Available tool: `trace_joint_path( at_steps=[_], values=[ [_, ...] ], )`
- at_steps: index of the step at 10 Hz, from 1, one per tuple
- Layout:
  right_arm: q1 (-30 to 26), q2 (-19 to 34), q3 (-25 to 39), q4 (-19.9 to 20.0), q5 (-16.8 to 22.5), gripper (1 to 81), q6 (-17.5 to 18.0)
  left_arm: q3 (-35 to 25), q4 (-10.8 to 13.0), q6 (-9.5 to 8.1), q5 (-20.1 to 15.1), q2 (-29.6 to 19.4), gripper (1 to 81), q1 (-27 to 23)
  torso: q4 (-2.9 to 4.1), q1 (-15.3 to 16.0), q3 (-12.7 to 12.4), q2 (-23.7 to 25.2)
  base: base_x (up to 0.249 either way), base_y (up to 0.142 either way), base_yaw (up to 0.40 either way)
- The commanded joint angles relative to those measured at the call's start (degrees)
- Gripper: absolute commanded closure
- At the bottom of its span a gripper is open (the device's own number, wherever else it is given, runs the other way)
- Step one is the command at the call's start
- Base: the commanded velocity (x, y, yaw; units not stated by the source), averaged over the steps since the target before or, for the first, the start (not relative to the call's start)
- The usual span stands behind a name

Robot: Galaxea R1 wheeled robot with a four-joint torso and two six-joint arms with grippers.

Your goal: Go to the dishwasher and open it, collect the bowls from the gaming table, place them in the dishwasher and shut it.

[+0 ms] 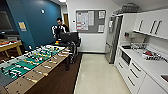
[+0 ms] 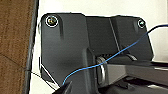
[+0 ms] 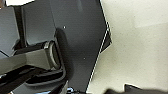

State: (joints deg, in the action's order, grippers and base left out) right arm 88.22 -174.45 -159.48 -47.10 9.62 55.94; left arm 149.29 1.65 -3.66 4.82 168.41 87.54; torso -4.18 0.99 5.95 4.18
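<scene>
The gaming table [image 1: 27, 65] fills the left of the head view, its green field crossed by rods; any bowls on it are too blurred to make out. A white counter [image 1: 150, 65] runs along the right, carrying a wire rack [image 1: 153, 56] with something red inside. A steel fridge [image 1: 113, 37] stands beyond. A person [image 1: 59, 28] stands at the table's far end. I cannot identify the dishwasher, nor tell how either gripper's fingers stand.

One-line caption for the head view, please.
Break room: table-football table at left, white counter and steel fridge at right, a person standing at the back.
</scene>
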Motion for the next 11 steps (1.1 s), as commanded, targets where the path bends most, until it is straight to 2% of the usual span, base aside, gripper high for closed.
trace_joint_path(
  at_steps=[1, 2, 3, 4, 7, 9, 10, 11],
  values=[
    [-3.09, -0.41, -0.12, 65.62, -3.60, 1.0, -69.91, -0.31, 0.20, 0.14, -2.97, -0.53, 1.0, -2.24, 0.00, 0.00, 0.00, 0.00, 0.000, 0.000, 0.251],
    [-2.07, 0.10, 0.38, 58.15, -3.05, 1.0, -63.32, -0.39, 0.20, 0.14, -2.97, -0.44, 1.0, -2.24, 0.00, 0.00, 0.00, 0.00, 0.000, 0.000, 0.249],
    [-3.33, -0.46, 1.01, 91.75, -5.81, 1.0, -96.81, -0.40, 0.29, 0.14, -2.97, -0.44, 1.0, -2.24, 0.00, 0.00, 0.00, 0.00, 0.000, 0.000, 0.249],
    [-3.27, -0.67, -0.11, 98.04, -5.68, 1.0, -97.34, -0.40, 0.29, 0.14, -2.97, -0.45, 1.0, -2.24, 0.00, -0.02, 0.00, 0.00, 0.000, 0.000, 0.248],
    [-3.19, -0.48, -0.65, 99.57, -6.45, 1.0, -97.43, -0.40, 0.29, 0.14, -2.89, -0.53, 1.0, -2.24, 0.00, -0.02, 0.00, 0.00, 0.000, 0.000, 0.246],
    [-1.69, -1.37, -0.74, 104.41, -10.23, 1.0, -98.39, -0.40, 0.11, 0.23, -2.88, -0.62, 1.0, -2.24, 0.00, -0.02, 0.00, 0.00, 0.000, 0.000, 0.242],
    [-1.60, -1.54, -0.65, 108.28, -12.96, 1.0, -103.14, -0.40, 0.11, 0.14, -2.97, -0.62, 1.0, -2.24, 0.00, -0.02, 0.00, 0.00, 0.000, 0.000, 0.238],
    [-1.77, -1.63, -0.38, 113.64, -13.13, 1.0, -109.03, -0.40, 0.11, 0.14, -2.97, -0.62, 1.0, -2.24, 0.00, -0.02, 0.00, 0.00, 0.000, 0.000, 0.235]
  ],
)
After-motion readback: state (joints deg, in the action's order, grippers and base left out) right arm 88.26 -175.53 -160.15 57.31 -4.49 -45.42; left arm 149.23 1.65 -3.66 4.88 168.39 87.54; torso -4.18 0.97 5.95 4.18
